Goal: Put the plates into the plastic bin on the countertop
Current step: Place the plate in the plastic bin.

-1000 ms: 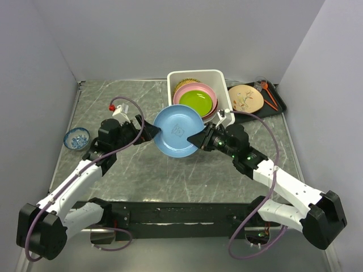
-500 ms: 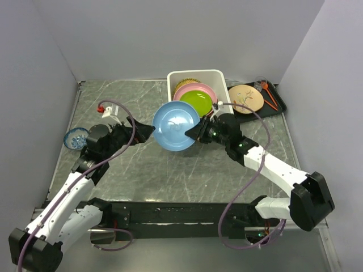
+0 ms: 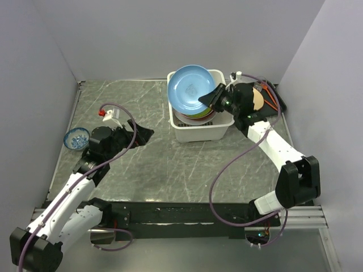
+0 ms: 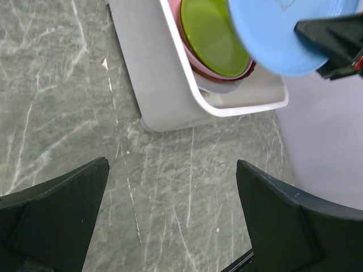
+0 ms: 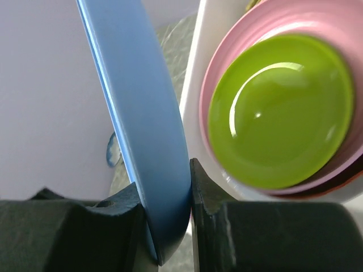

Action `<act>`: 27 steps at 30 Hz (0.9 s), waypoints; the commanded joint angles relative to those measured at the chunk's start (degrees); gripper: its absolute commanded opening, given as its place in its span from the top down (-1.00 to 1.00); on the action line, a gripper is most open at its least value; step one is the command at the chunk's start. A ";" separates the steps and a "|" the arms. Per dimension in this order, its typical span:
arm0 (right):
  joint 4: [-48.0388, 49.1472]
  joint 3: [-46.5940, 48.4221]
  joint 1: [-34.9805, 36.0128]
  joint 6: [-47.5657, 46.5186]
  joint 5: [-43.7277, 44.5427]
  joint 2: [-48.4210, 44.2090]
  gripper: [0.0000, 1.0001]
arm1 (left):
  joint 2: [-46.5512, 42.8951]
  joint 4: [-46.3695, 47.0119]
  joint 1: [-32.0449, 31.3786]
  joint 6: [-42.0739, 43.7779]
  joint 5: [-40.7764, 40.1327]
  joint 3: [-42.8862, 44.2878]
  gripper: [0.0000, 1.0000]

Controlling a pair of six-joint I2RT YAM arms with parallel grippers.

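Observation:
My right gripper is shut on the rim of a blue plate, holding it tilted above the white plastic bin. In the right wrist view the blue plate is pinched between both pads of the right gripper. Inside the bin, a green plate rests on a pink plate. My left gripper stands open and empty over the countertop, left of the bin. The left wrist view shows the left gripper wide open, with the bin and green plate ahead.
A small blue patterned bowl sits at the far left edge. A black tray lies at the back right, with a cream plate mostly hidden behind my right arm. Grey walls enclose three sides.
My right arm has carried the blue plate from the middle of the countertop back and up over the bin. My left arm has drawn away to the left, still open.

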 commanded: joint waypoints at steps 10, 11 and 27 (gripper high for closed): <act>-2.00 5.32 -3.13 -1.57 -0.95 7.52 0.97 | 3.90 4.00 0.21 0.92 1.85 -0.04 -0.99; -2.44 5.67 -3.30 -1.65 -0.69 7.79 0.95 | 3.90 3.47 0.21 1.27 1.32 0.14 -0.99; -10.71 6.91 -3.57 -4.12 5.90 7.02 -0.31 | 4.17 3.38 0.21 1.80 -0.36 -0.30 -0.99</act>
